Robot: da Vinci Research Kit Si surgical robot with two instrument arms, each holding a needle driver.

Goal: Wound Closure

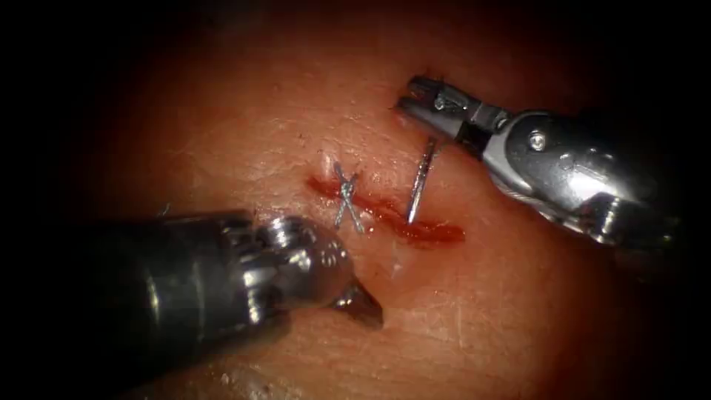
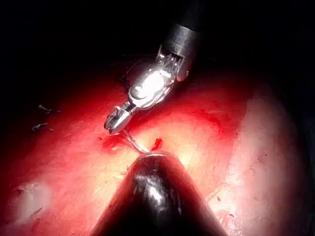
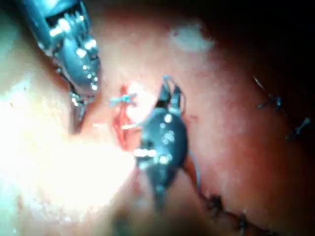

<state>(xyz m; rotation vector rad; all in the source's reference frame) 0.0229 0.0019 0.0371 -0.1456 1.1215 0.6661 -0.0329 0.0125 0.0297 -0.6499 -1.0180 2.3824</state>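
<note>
Left gripper [image 1: 364, 304] empty; right gripper [image 1: 418, 101] holds needle [image 1: 420, 181].

endoscope: dim, light pooled mid-tissue [image 1: 244, 148], edges fall to black | glare: bright glints on right tool [image 1: 426, 100], left tool [image 1: 363, 304] darker, soft-focus | left wrist: harsh hotspot on tissue, dark surround | right wrist: blurred, washed-out glare patch

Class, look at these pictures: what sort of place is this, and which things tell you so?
Most likely a surgical training bench. The right tool holds a curved needle, its tip at the cut in the tissue, beside a tied stitch; the left tool holds nothing.
</note>
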